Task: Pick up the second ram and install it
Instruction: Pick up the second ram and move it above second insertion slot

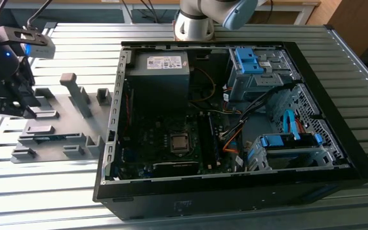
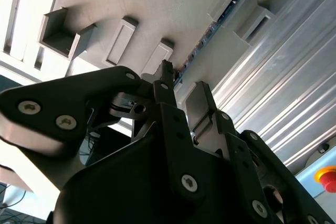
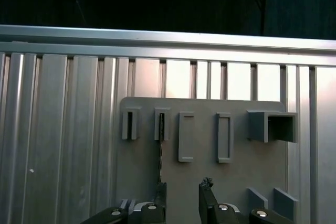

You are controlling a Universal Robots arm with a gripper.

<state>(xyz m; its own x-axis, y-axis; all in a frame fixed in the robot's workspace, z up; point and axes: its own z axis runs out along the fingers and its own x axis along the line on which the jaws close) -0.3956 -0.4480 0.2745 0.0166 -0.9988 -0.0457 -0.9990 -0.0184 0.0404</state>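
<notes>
Hovering at the exterior view's left over the grey fixture plate (image 3: 236, 177), gripper (image 3: 182, 188) has fingers spread, empty. Second ram (image 3: 159, 150) stands on edge in a plate slot; likely light, stiff, fragile, so pinch the flat faces mid-length. Rightward, open computer case (image 1: 337, 158) holds power supply (image 1: 161, 72) and motherboard (image 1: 171, 139).

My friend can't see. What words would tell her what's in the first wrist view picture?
An open gripper hovers over a grey plate of slots and blocks, with a thin ram standing on edge in one slot, close to one finger. The plate lies on a ribbed metal table.
</notes>
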